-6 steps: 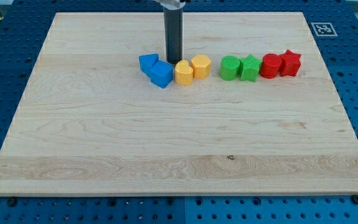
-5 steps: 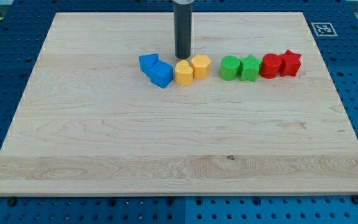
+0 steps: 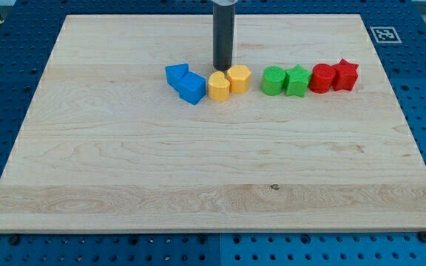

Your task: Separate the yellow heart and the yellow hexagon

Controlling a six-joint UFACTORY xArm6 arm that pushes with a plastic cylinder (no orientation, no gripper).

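Taking the yellow heart (image 3: 218, 86) as the landmark, the row of blocks on the wooden board (image 3: 198, 177) reads like this from the view's left: furthest left of the heart sits a blue block (image 3: 175, 74), shape unclear, with a second blue block (image 3: 192, 88) touching it and lying just beside the heart's left edge. The heart itself sits in the upper middle of the board. My tip (image 3: 222, 69) stands just above the heart toward the view's top, close over the seam where the heart meets the yellow hexagon (image 3: 239, 78); the rod has no fingers to open or close and grasps nothing. The hexagon touches the heart on its right, slightly higher in the view. Further right of the heart, across a small gap, come a green round block (image 3: 274, 80), a green star (image 3: 297, 80), a red round block (image 3: 321, 77) and a red star (image 3: 345, 74), each pair touching.
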